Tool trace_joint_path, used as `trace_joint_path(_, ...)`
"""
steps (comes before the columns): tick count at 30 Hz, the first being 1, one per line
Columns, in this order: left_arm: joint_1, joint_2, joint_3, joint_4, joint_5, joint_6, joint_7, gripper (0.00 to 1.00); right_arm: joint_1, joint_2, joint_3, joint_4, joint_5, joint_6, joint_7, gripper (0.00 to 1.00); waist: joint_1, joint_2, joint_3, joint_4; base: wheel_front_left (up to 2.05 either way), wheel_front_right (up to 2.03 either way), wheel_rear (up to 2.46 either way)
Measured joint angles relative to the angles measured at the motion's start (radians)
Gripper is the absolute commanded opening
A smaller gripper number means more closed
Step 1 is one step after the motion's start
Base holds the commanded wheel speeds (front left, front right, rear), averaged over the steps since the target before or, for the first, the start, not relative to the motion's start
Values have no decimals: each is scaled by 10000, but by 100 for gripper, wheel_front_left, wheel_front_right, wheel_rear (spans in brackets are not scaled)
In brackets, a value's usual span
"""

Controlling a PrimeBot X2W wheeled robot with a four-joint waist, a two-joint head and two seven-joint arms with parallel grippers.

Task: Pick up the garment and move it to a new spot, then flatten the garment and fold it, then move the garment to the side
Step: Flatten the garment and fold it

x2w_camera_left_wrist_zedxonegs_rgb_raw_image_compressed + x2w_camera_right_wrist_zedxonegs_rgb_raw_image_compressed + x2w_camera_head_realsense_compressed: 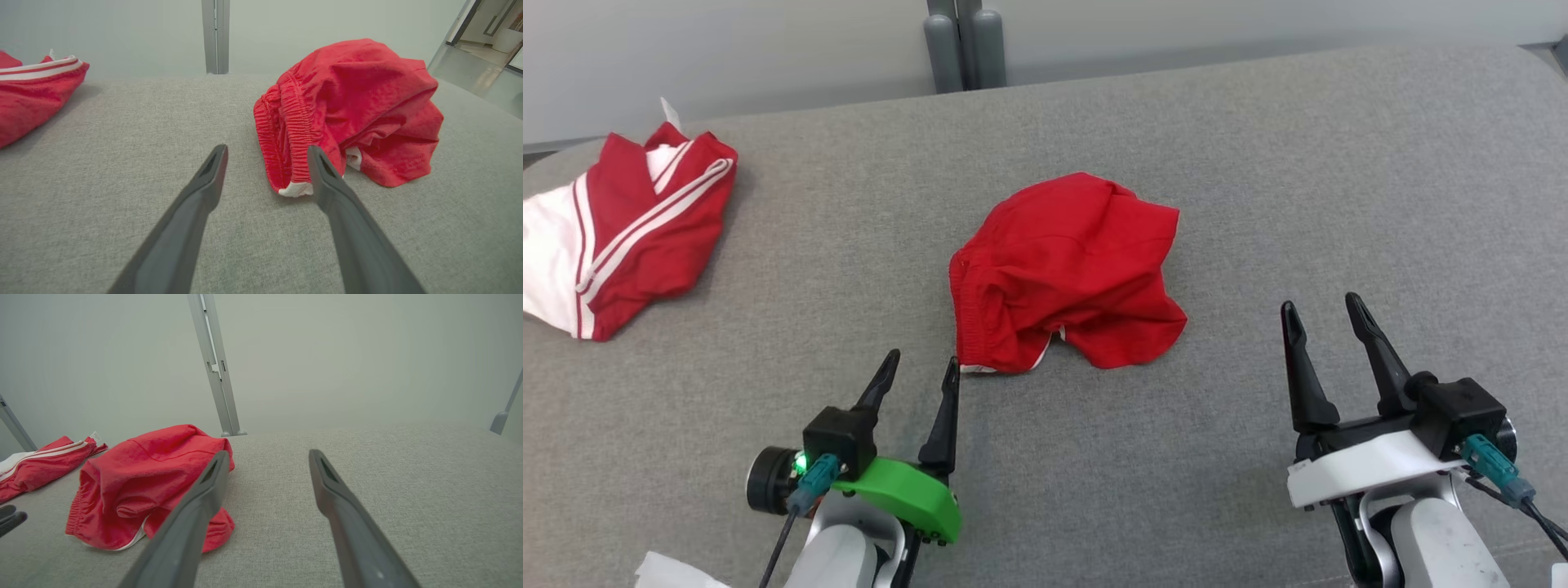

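Note:
A crumpled pair of red shorts, the garment (1068, 273) (351, 110) (147, 486), lies bunched in the middle of the grey cloth surface, its elastic waistband turned toward my left side. My left gripper (921, 369) (267, 153) stands open just short of the waistband's near corner, its right finger almost at the white trim, nothing between the fingers. My right gripper (1323, 309) (267, 457) is open too, off to the garment's right and apart from it, over bare cloth.
A second red piece of clothing with white stripes (621, 229) (32, 94) (41, 465) lies at the far left. A grey post (964, 41) and a pale wall stand behind the surface's far edge. Bare cloth stretches to the right.

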Motion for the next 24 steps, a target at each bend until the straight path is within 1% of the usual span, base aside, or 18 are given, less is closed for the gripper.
trace_joint_path(7,-821,-4,-508,1024,-75,-257,2,100,-204,-2,44,-31,69,0,0,100,0,0,616,-389,0,0,0)
trace_joint_path(13,-1185,-6,-520,1607,-290,-318,2,100,-337,-2,65,-29,123,0,0,100,0,0,955,-719,0,0,0)
trace_joint_path(14,-1221,-6,-512,1668,-297,-318,2,93,-337,-2,69,-27,127,0,0,100,0,0,989,-764,0,0,0)
trace_joint_path(15,-1261,-6,-510,1728,-311,-320,2,61,-339,-2,71,-27,128,0,0,100,0,0,1017,-800,0,0,0)
trace_joint_path(16,-1289,-6,-516,1756,-334,-326,2,34,-340,-2,71,-27,140,0,0,100,0,0,1033,-824,0,0,0)
trace_joint_path(17,-1311,-6,-523,1747,-384,-332,2,0,-340,-2,67,-25,140,0,0,100,0,0,1039,-841,0,0,0)
trace_joint_path(24,-1146,-8,-447,782,-483,-416,2,0,-315,-2,25,13,146,0,0,100,0,0,876,-644,0,0,0)
